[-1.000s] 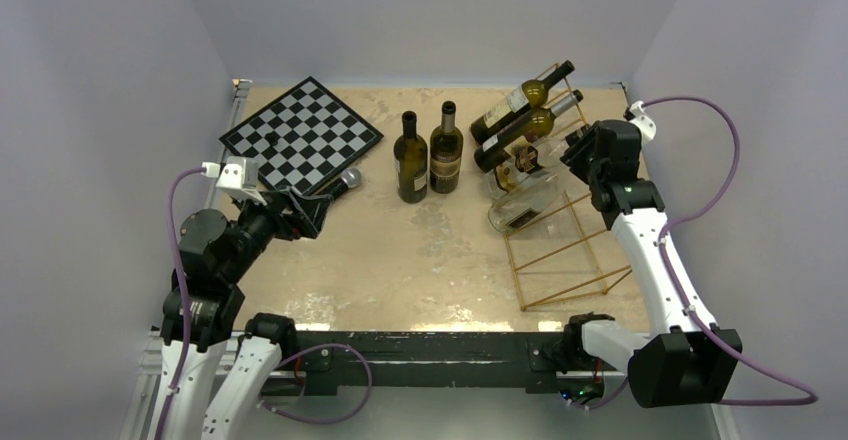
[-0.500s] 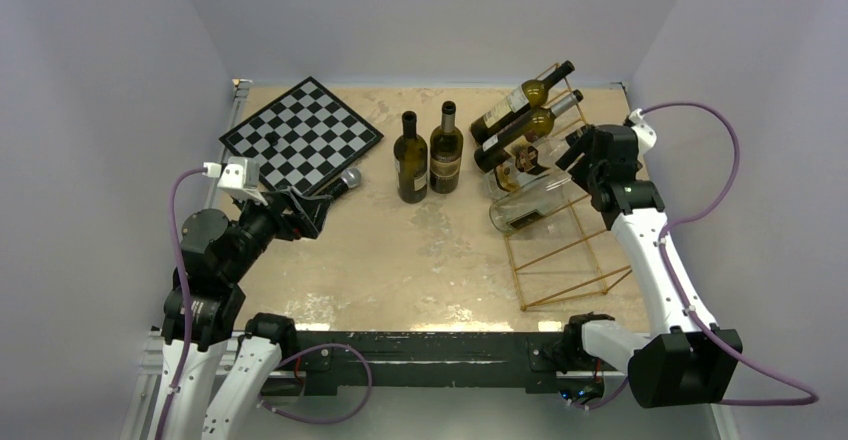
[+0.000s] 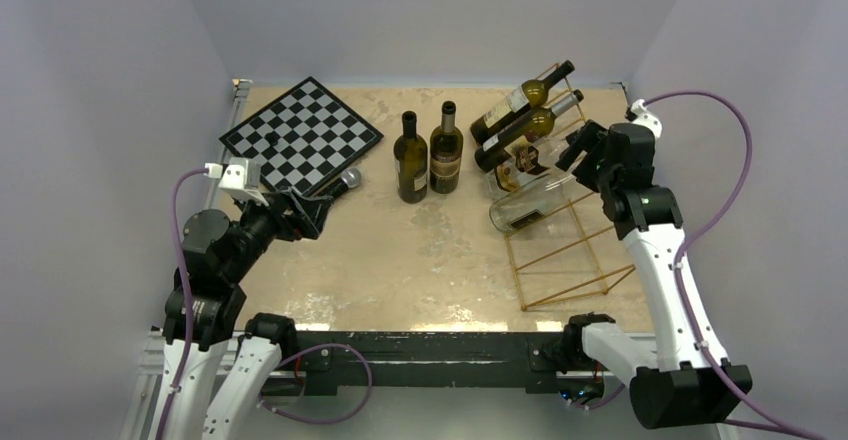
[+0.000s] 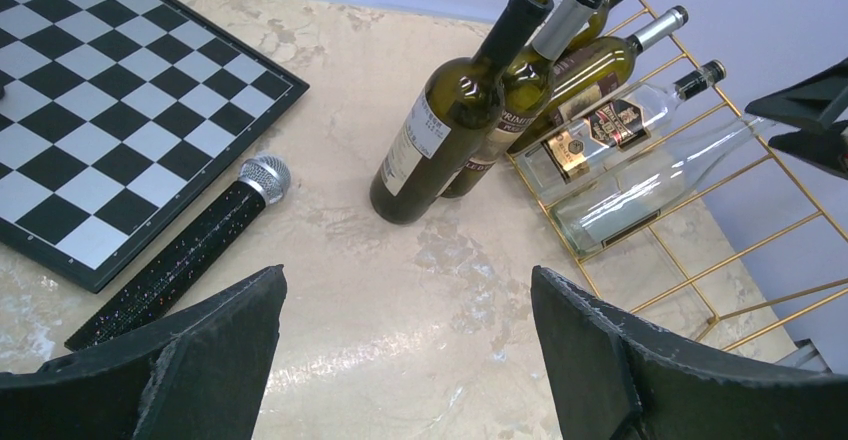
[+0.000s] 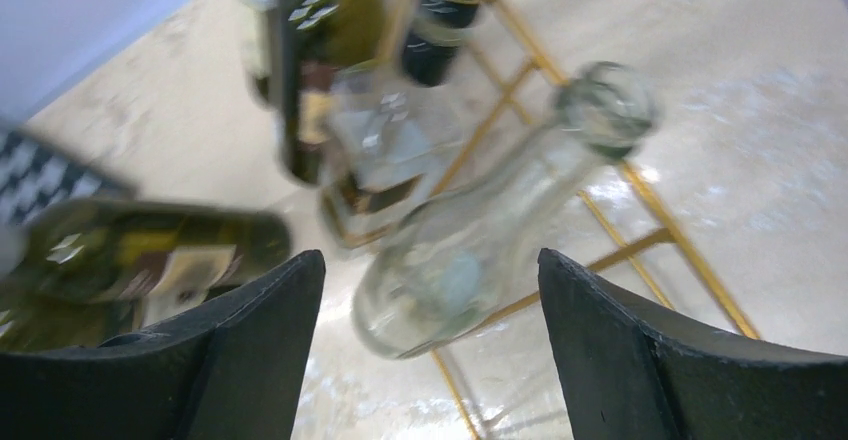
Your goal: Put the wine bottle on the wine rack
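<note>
The gold wire wine rack (image 3: 575, 291) stands at the right of the table. Two dark green bottles (image 3: 520, 110) and a labelled clear bottle (image 3: 520, 163) lie slanted on it. A clear empty wine bottle (image 3: 528, 203) lies in the slot in front of them, neck towards the right. My right gripper (image 3: 580, 147) is open just above and behind that neck, holding nothing. In the right wrist view the clear bottle (image 5: 470, 245) lies between and below the open jaws of the right gripper (image 5: 430, 262), over a rack rod (image 5: 690, 257). My left gripper (image 3: 310, 212) is open and empty at the left.
Two dark bottles (image 3: 410, 163) (image 3: 446, 152) stand upright mid-table, left of the rack. A chessboard (image 3: 300, 132) lies at the back left with a black microphone (image 3: 345, 181) at its near corner. In the left wrist view the left gripper (image 4: 408, 280) hangs over bare tabletop.
My right gripper has opened wider, still close to the clear bottle's neck. The clear bottle stays lying on the rack. The left arm has not moved.
</note>
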`<state>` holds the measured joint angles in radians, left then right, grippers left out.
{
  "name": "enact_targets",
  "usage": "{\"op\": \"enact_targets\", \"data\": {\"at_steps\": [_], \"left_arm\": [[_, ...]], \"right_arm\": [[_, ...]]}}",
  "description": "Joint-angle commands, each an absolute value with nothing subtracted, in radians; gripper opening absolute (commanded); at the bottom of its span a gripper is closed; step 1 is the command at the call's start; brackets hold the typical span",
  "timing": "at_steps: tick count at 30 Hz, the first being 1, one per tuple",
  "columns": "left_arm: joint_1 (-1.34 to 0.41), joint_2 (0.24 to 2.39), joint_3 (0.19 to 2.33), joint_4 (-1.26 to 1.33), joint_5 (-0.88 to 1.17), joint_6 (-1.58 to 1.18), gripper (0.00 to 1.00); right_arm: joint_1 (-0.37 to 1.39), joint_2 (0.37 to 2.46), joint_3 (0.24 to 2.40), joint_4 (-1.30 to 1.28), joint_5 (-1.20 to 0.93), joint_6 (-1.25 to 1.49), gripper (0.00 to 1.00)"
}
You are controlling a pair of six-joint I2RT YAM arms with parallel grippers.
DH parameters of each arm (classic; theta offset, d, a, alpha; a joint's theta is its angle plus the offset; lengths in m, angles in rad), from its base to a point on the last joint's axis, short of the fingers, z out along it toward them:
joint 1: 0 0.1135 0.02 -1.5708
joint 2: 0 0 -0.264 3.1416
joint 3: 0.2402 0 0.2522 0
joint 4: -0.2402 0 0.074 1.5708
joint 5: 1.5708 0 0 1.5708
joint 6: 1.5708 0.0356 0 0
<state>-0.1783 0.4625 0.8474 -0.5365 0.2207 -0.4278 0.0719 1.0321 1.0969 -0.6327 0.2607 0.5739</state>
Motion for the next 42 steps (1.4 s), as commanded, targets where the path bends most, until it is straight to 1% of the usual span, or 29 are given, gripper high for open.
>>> {"op": "enact_targets", "data": {"at_steps": [1, 3, 5, 8, 12, 14, 20, 22, 25, 33, 34, 37, 38, 40, 41, 42], "left_arm": [[-0.181, 0.465, 0.835, -0.491, 0.234, -0.44, 0.96], [-0.181, 0.467, 0.835, -0.491, 0.235, -0.439, 0.96], [-0.181, 0.469, 0.833, -0.491, 0.236, -0.439, 0.96], [-0.181, 0.471, 0.835, -0.492, 0.233, -0.436, 0.96], [-0.181, 0.472, 0.836, -0.495, 0.232, -0.438, 0.96], [-0.181, 0.475, 0.833, -0.494, 0.238, -0.444, 0.95], [-0.181, 0.486, 0.834, -0.494, 0.245, -0.448, 0.96], [-0.181, 0.492, 0.834, -0.491, 0.247, -0.448, 0.96], [-0.181, 0.498, 0.833, -0.486, 0.248, -0.448, 0.96], [-0.181, 0.508, 0.833, -0.487, 0.247, -0.443, 0.96], [-0.181, 0.508, 0.832, -0.488, 0.247, -0.443, 0.96], [-0.181, 0.506, 0.834, -0.491, 0.246, -0.441, 0.95], [-0.181, 0.504, 0.833, -0.492, 0.246, -0.44, 0.96], [-0.181, 0.503, 0.834, -0.495, 0.245, -0.439, 0.96], [-0.181, 0.502, 0.835, -0.496, 0.245, -0.439, 0.96], [-0.181, 0.502, 0.835, -0.498, 0.245, -0.439, 0.96]], "right_arm": [[0.089, 1.008, 1.178, -0.531, -0.091, 0.441, 0.82], [0.119, 1.034, 1.194, -0.464, -0.258, 0.403, 0.81], [0.192, 1.062, 1.214, -0.401, -0.304, 0.351, 0.81], [0.37, 1.134, 1.281, -0.362, -0.215, 0.182, 0.82], [0.486, 1.252, 1.349, -0.252, -0.058, 0.101, 0.82], [0.508, 1.301, 1.354, -0.173, -0.006, 0.113, 0.8], [0.562, 1.417, 1.373, -0.032, 0.075, 0.086, 0.72], [0.57, 1.458, 1.401, -0.031, 0.087, 0.08, 0.66], [0.581, 1.516, 1.423, -0.018, 0.111, 0.072, 0.6], [0.603, 1.6, 1.435, -0.005, 0.179, 0.065, 0.52], [0.604, 1.603, 1.432, -0.005, 0.189, 0.069, 0.46], [0.61, 1.596, 1.415, 0.026, 0.197, 0.069, 0.35], [0.612, 1.592, 1.409, 0.033, 0.199, 0.063, 0.29], [0.618, 1.582, 1.412, 0.024, 0.206, 0.054, 0.08], [0.621, 1.575, 1.414, 0.017, 0.206, 0.051, 0.0], [0.625, 1.564, 1.416, 0.008, 0.203, 0.05, 0.0]]}}
